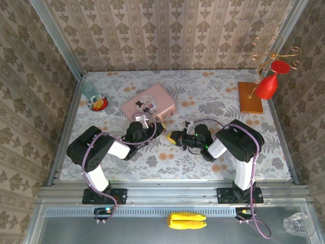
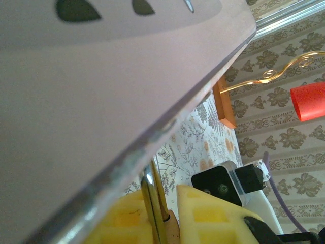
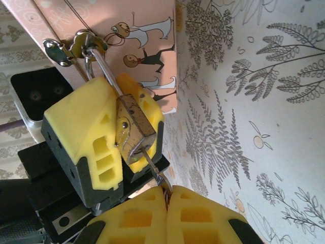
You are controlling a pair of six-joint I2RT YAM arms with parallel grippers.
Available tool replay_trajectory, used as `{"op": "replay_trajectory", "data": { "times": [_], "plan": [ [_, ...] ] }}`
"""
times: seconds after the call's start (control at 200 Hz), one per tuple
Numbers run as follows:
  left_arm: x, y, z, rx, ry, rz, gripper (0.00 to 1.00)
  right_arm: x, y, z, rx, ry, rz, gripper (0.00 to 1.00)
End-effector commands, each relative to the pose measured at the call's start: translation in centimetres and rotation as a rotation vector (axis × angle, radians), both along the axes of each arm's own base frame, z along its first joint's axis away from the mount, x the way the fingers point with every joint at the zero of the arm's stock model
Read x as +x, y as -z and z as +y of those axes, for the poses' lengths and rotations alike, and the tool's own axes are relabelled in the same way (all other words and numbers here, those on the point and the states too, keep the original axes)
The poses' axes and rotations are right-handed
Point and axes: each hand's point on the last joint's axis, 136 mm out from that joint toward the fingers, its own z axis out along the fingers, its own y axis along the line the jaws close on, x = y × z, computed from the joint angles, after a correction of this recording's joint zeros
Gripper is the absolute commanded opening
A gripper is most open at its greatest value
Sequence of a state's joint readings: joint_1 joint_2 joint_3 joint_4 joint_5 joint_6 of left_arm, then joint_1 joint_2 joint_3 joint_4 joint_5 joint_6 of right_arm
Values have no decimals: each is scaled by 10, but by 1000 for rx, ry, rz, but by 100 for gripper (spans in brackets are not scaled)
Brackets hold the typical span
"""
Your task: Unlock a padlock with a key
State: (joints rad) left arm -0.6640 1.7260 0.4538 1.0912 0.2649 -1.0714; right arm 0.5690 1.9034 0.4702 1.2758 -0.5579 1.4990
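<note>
Floral cloth covers the bench (image 1: 228,101), and a pink tin (image 1: 148,104) lies on it left of centre. At the tin's near edge, the left pincer (image 3: 121,121) is clamped on the brass padlock (image 3: 133,133), with a yellow pad on either side of the body. The shackle (image 3: 104,63) is threaded through the tin's hasp (image 3: 76,43). From the right, the right pincer (image 3: 166,195) is closed on the key (image 3: 152,165), whose thin shaft enters the padlock's end.
</note>
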Motion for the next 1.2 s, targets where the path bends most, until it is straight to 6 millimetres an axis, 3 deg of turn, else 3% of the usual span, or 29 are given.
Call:
{"op": "replay_trajectory", "data": {
  "times": [0.0,0.585,1.095,1.195],
  "plan": [
    [-8,-56,-20,-150,77,-123,0,10,-26,-1,38,13,-81,0],
    [-13,-64,-27,-161,99,-133,0,21,-16,-9,26,40,-66,0],
    [-14,-64,-35,-162,113,-129,0,20,-34,6,57,6,-104,0],
    [-14,-63,-35,-164,114,-127,0,23,-33,0,51,22,-102,0]
  ]
}}
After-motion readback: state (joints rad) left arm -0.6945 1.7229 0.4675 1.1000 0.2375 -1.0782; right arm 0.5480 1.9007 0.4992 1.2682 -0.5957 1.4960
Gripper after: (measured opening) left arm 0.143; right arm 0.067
